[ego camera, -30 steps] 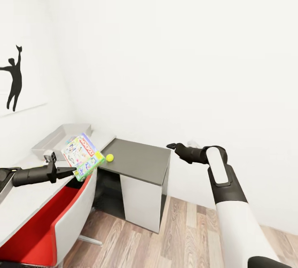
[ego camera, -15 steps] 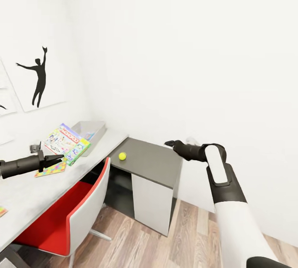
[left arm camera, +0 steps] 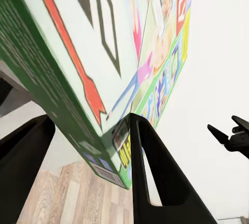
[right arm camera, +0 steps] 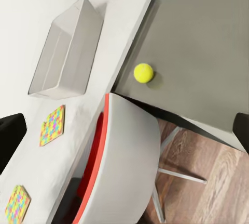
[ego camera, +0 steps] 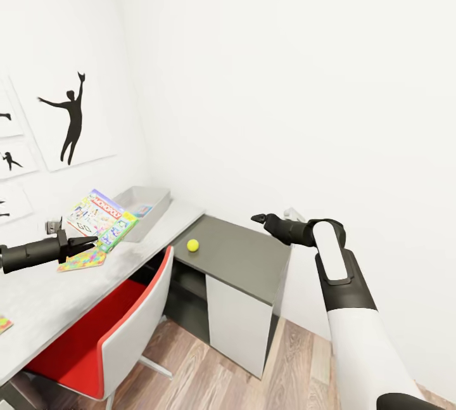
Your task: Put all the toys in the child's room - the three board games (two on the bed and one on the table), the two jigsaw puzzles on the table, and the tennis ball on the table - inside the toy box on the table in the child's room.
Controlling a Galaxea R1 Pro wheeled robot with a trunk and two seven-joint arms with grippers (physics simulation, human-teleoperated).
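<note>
Left gripper [ego camera: 88,244] is pinching the green-edged board game [ego camera: 101,220] just short of the toy box [ego camera: 147,201]. Right gripper [ego camera: 256,218], can't tell its state, hangs above the tennis ball [ego camera: 192,245].

Right arm, lower section [ego camera: 373,346]: white, smooth, rounded casing, widening toward the base of the head view.
Right arm, elbow section [ego camera: 345,293]: black housing carrying a long white oval inlay panel on its upper face.
Right arm, forearm [ego camera: 294,231]: black, cylindrical, tapering toward the wrist.
Right gripper [ego camera: 258,218]: black, two slim pointed fingers.
Left arm, forearm [ego camera: 28,253]: black cylinder, matte finish, with a ring-shaped collar ahead of the wrist.
Left arm, wrist fitting [ego camera: 53,227]: small grey block mounted on top.
Left gripper [left arm camera: 88,146]: two black fingers [left arm camera: 150,177], broad at the root and narrowing to blunt tips, with smooth flat inner faces.
Cables, screws, markings: none can be made out.
</note>
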